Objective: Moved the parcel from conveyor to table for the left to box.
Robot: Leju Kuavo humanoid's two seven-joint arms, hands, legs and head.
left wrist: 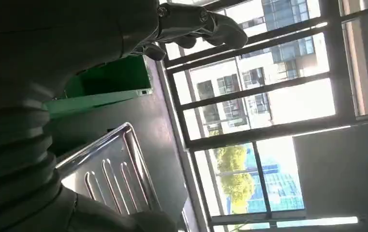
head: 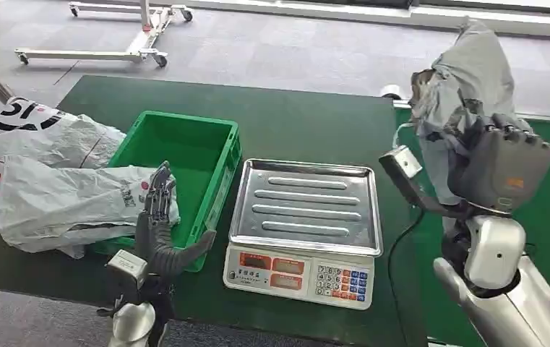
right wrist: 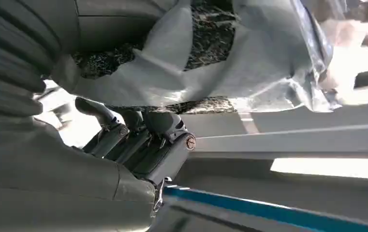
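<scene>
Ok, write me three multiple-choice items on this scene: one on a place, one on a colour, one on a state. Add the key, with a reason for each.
1. Where is the scale?
A. Inside the crate
B. On the table, beside the crate
C. On the floor

2. What colour is the crate?
A. Green
B. Blue
C. Red

3. What is the right hand doing?
A. Hanging with nothing in it
B. Pressing the scale's keys
C. Holding a grey parcel up

Key: 1 B, it stands on the green table to the right of the crate. 2 A, its walls are bright green. 3 C, the right hand's fingers are closed on the grey bag.
</scene>
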